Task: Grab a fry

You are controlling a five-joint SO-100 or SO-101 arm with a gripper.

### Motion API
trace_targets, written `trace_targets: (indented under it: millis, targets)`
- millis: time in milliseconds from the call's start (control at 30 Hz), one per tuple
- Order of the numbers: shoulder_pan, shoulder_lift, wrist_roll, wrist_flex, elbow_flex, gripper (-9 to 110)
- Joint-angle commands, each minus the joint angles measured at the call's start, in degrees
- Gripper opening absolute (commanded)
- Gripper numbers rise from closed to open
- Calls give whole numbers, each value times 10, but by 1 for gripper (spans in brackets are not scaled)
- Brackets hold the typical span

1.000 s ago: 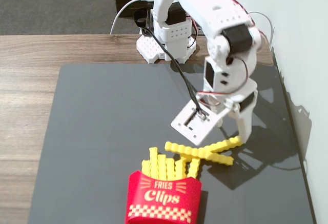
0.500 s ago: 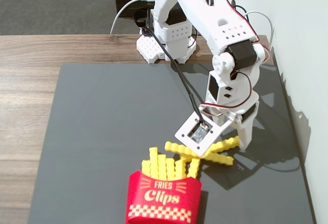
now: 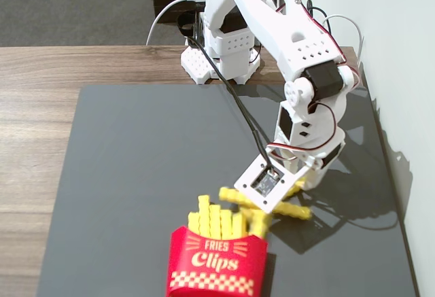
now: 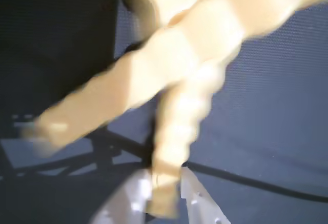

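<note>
Two loose yellow crinkle-cut fries lie crossed on the dark mat (image 3: pixel 136 175). In the fixed view one fry (image 3: pixel 296 210) runs left to right under the gripper, and the other fry (image 3: pixel 260 225) slants towards the carton. My gripper (image 3: pixel 272 205) is down over their crossing, its fingertips hidden by the wrist. In the blurred wrist view the crossed fries fill the frame. The end of one fry (image 4: pixel 177 131) sits between the white fingers (image 4: pixel 197 201) of my gripper (image 4: pixel 164 199), which look closed against both its sides.
A red "FRIES Clips" carton (image 3: pixel 217 263) with a bunch of yellow tips stands at the mat's front, just left of the gripper. The arm's base (image 3: pixel 217 59) is at the back, a black cable (image 3: pixel 238 107) runs down the arm, and a white wall (image 3: pixel 408 73) borders the right.
</note>
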Motion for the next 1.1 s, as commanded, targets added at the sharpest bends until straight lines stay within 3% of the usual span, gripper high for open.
trace_targets:
  millis: [0,567,1067]
  targets:
    - [-5,4,-3,-7,-26,1]
    - [18,118,-73,31,77,1]
    - [129,392,-341,131,285,1]
